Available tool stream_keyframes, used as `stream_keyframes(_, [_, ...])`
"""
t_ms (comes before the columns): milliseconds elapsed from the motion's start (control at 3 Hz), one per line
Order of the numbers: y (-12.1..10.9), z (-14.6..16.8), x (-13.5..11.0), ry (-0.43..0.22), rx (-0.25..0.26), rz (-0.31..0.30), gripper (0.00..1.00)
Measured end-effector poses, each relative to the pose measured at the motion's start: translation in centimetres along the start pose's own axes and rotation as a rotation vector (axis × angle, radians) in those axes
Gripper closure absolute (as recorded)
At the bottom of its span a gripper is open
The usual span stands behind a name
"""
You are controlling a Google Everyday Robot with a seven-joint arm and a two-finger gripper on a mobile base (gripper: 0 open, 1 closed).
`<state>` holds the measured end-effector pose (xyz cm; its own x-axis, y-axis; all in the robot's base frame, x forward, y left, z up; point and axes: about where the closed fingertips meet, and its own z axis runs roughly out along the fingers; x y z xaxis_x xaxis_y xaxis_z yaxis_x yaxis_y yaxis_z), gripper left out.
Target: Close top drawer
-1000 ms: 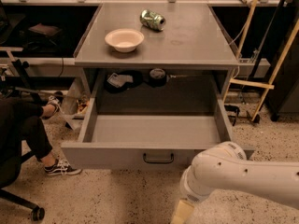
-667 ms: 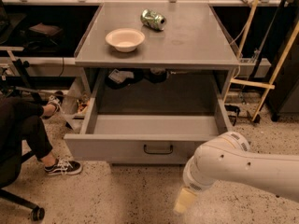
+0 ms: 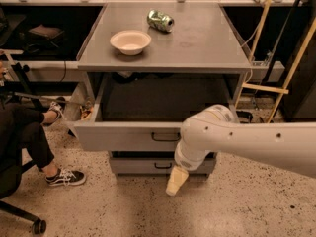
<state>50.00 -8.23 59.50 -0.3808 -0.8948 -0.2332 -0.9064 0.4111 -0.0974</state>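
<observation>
The top drawer is a wide grey metal drawer under the table top. It stands partly pulled out, with its flat front panel and small black loop handle facing me and its dark tray open behind. My white arm reaches in from the right and covers the right end of the front panel. My gripper is the cream tip hanging below the arm. It sits lower than the top drawer's front and in front of the lower drawer.
A cream bowl and a crushed green can lie on the grey table top. A seated person's leg and shoe and a chair wheel are at the left. Wooden poles lean at the right.
The top drawer's front has moved back toward the cabinet, so less of the tray shows. My arm has moved up against the right end of its front panel.
</observation>
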Motion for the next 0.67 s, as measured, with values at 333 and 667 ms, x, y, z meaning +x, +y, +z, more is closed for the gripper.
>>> stream_keyframes(333, [-1.25, 0.38, -4.57, -0.006, -0.011, -0.031, 0.0])
stream_keyframes(667, [-1.27, 0.37, -4.55, -0.006, -0.011, -0.031, 0.0])
